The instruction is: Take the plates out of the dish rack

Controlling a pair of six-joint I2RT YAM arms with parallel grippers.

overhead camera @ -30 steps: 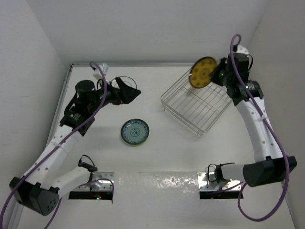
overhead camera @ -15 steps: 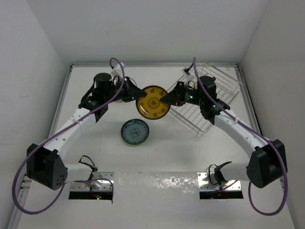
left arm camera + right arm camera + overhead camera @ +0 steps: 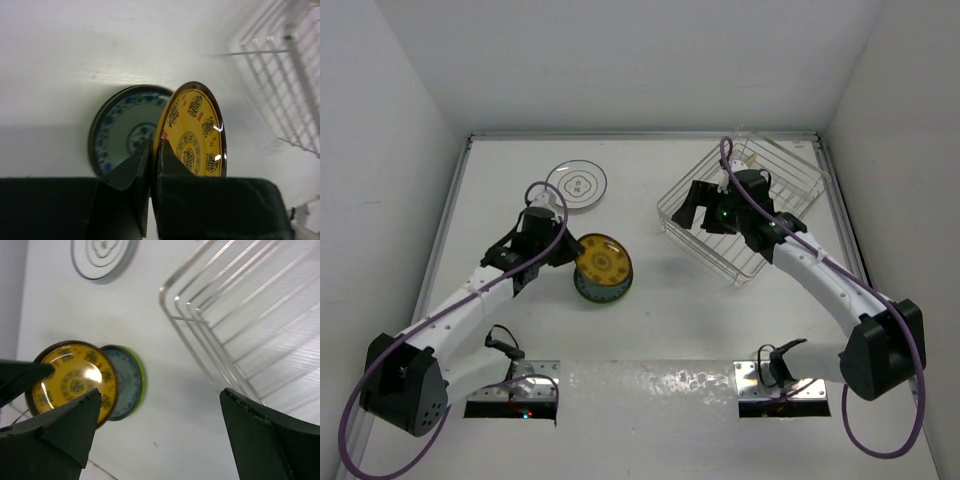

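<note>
My left gripper (image 3: 577, 256) is shut on the rim of a yellow plate (image 3: 601, 262) with dark printed marks, held on edge. In the left wrist view the left gripper (image 3: 154, 146) pinches the yellow plate (image 3: 197, 131) just above a teal-blue plate (image 3: 124, 132) lying flat on the table. A white plate (image 3: 577, 185) lies flat at the back left. The wire dish rack (image 3: 745, 225) stands at the right, with no plate showing in it. My right gripper (image 3: 704, 211) hangs open at the rack's left corner, holding nothing. In its wrist view the right gripper (image 3: 160, 395) is at the edge of the rack.
White walls close the table at the back and both sides. The rack's corner (image 3: 175, 300) lies close to the right fingers. The right wrist view also shows the yellow plate (image 3: 75, 382), the teal-blue plate (image 3: 129, 382) and the white plate (image 3: 102, 255).
The yellow plate passed from the right gripper to the left one. The left arm carried it towards me over the teal-blue plate. The right gripper opened and drew back to the rack.
</note>
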